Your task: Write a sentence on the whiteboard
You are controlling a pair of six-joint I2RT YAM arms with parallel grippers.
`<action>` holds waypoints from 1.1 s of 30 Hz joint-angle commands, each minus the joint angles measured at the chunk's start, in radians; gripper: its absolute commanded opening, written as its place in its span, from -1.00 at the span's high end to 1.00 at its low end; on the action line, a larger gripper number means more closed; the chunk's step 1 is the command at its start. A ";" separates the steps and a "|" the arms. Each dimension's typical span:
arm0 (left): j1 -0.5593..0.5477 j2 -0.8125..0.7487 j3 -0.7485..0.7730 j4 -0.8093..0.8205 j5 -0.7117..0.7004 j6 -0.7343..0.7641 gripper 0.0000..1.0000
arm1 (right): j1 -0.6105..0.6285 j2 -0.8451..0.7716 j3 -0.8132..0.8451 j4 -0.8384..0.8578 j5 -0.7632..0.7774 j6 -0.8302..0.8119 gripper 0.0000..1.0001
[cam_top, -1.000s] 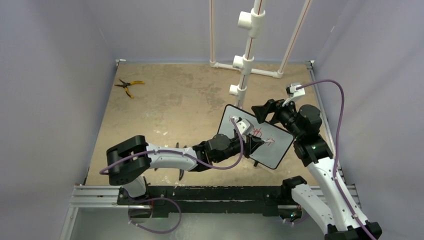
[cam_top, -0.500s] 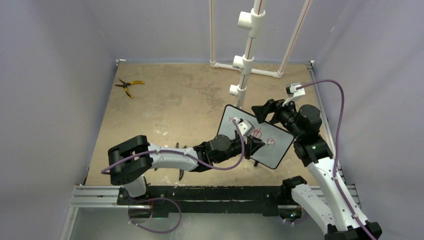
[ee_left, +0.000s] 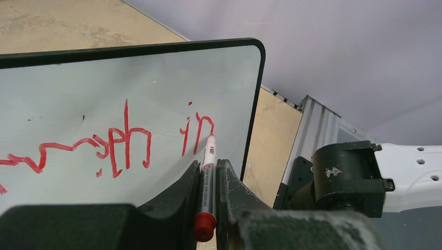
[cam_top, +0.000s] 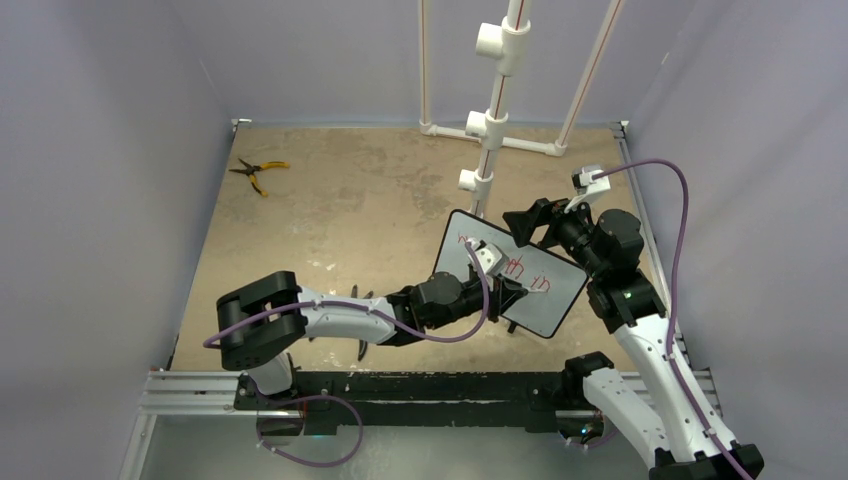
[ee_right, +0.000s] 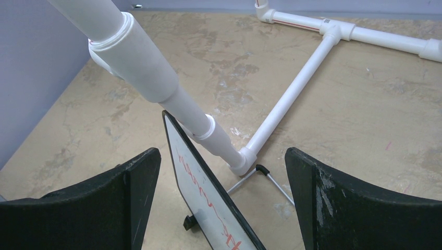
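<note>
Sentence [ee_left: 125, 140] judged part-written on whiteboard [ee_left: 62, 88]; left gripper [ee_left: 208, 172] clamps marker [ee_left: 209, 156] at last letter, right gripper [ee_right: 223, 192] wide, empty.

Left arm [cam_top: 340, 315] reaches low across, jaws clamped tight; right arm [cam_top: 650, 350] stands raised, jaws spread wide.
</note>
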 commanded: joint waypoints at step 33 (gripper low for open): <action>0.068 -0.447 -0.089 -0.414 -0.002 0.040 1.00 | 0.004 0.034 0.006 0.049 -0.001 -0.018 -0.88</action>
